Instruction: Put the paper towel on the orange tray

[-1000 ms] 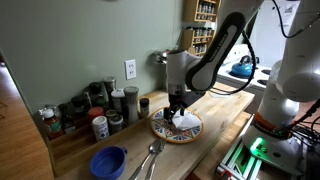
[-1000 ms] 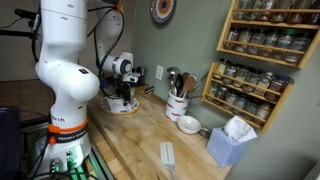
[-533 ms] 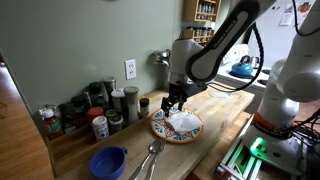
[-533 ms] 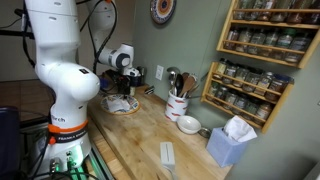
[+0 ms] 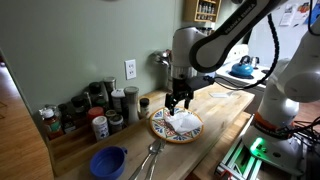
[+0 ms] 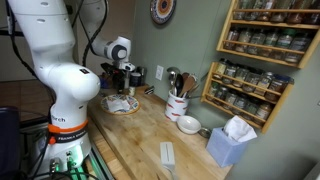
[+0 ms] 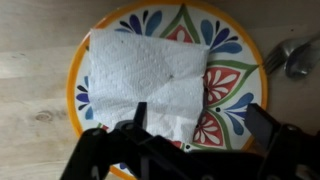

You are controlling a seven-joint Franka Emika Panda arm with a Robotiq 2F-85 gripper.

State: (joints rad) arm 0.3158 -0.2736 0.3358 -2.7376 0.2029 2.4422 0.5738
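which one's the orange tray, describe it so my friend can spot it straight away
On the wooden counter, look right under the gripper, beside the cluster of jars. The orange tray is the round patterned plate with an orange-yellow rim and a white paper towel lying on it; the blue bowl nearby is smaller and plain.

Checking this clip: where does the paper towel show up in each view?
Exterior view: the paper towel lies mid-frame on the orange tray.
Exterior view: a small white patch left of centre, on the tray.
Wrist view: it fills the upper middle.
Shared landmark: the orange tray's patterned rim.
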